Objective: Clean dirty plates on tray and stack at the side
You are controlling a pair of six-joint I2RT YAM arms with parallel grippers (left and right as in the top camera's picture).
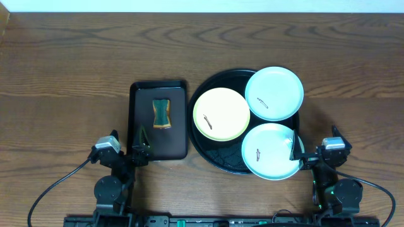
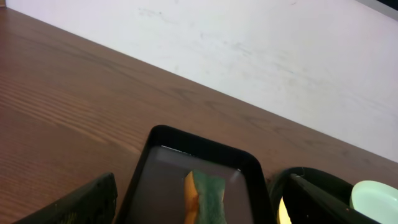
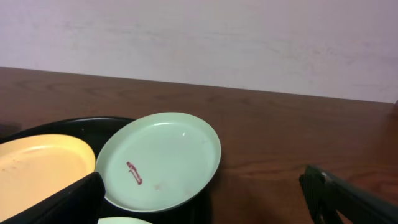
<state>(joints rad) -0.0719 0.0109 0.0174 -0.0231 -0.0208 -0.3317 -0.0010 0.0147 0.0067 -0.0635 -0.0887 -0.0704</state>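
The round black tray [image 1: 214, 154] holds three plates. The pale yellow plate [image 1: 221, 114] lies at its left, one mint plate [image 1: 274, 93] at the back right, another mint plate [image 1: 270, 151] at the front right. Each has a small brown smear. My left gripper [image 1: 124, 150] is open and empty at the front left, by the rectangular tray's near corner. My right gripper [image 1: 314, 150] is open and empty at the front right, beside the near mint plate. The right wrist view shows the far mint plate [image 3: 160, 160] and the yellow plate [image 3: 37, 168].
A smaller black rectangular tray [image 1: 144, 120] left of the round tray holds a green and yellow sponge [image 1: 162, 113]. The sponge also shows in the left wrist view [image 2: 205, 198]. Bare wooden table [image 1: 63, 75] lies all around.
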